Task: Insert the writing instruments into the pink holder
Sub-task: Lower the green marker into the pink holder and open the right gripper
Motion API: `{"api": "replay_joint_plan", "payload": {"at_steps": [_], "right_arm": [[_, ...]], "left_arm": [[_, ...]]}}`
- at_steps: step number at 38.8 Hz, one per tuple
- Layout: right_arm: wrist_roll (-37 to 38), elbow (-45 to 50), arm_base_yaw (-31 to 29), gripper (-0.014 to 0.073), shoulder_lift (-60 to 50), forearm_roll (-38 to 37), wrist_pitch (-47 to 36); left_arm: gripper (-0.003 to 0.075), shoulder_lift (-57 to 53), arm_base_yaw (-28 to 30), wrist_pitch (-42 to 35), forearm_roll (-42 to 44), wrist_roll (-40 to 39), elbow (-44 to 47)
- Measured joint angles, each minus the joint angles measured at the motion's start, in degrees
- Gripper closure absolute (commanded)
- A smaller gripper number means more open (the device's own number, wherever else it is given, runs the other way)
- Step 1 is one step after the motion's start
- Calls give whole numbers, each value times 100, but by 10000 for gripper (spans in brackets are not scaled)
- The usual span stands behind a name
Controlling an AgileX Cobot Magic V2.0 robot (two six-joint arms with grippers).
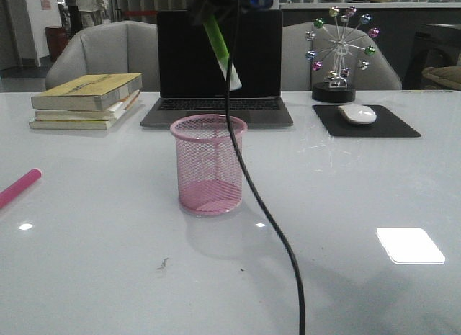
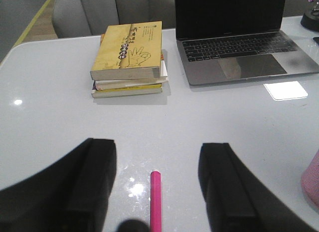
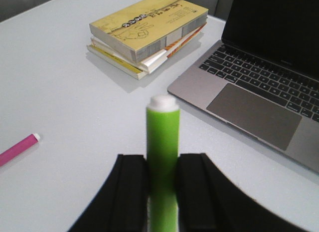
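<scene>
White glossy worktop (image 1: 108,263) carried the pink wire-mesh pen cup (image 1: 209,166). Right pincer (image 3: 162,182), clenched on the lime-green marker (image 1: 220,47), held it tilted above the cup; left pincer (image 2: 157,192) hung open and empty, well above the table where the magenta marker (image 2: 155,199) lay.

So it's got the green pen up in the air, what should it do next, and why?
Probably lower the green pen toward the pink cup. The right fingers are clamped on it, and it hangs tilted, white tip down, above the cup's open mouth, which looks empty. The pink pen lies on the table.
</scene>
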Motion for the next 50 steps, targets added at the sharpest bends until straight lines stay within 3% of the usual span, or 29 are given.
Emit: {"api": "replay_joint_plan", "payload": {"at_steps": [12,33,37,43,50], "right_arm": [[0,776,378,536,97,78,-1319],[10,840,453,524,372,89,-1397],[21,840,453,421,372,89,-1397],[22,840,453,147,372,89,-1397],[22,840,453,125,372,89,-1384]], "left_arm": [[283,0,0,0,0,0,0],[283,0,0,12,0,0,0],[283,0,0,12,0,0,0],[283,0,0,12,0,0,0],[283,0,0,12,22,0,0]]}}
